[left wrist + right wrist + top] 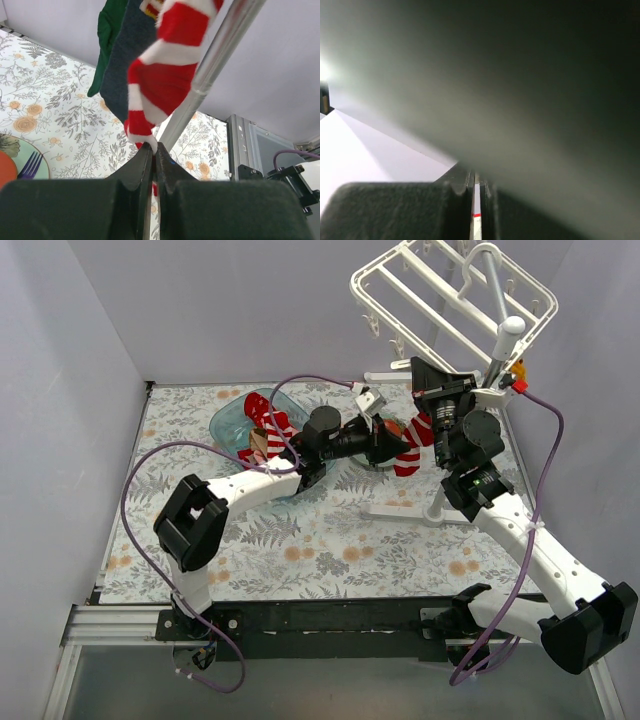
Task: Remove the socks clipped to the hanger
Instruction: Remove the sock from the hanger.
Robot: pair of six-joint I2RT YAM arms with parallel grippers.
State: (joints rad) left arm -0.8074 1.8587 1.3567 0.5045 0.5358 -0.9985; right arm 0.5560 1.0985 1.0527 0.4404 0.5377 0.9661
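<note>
The white hanger (450,290) hangs tilted at the back right, by its hook on a stand's pole (505,335). A red-and-white striped sock (415,440) dangles below it, with a green sock (106,40) and a dark navy sock (127,60) beside it. My left gripper (152,147) is shut on the lower tip of the striped sock (160,75); from above, this left gripper (388,448) is at mid-table. My right gripper (476,176) is shut close under a blurred grey bar; a thin white strip with a red mark shows in its slit. Seen from above, the right gripper (440,392) is by the stand.
A blue translucent tub (232,418) at the back centre holds a striped sock (272,430). The stand's metal pole (215,65) rises right behind the held sock, and its white base (405,510) lies on the floral cloth. A green plate (22,162) with a fork lies below the left gripper.
</note>
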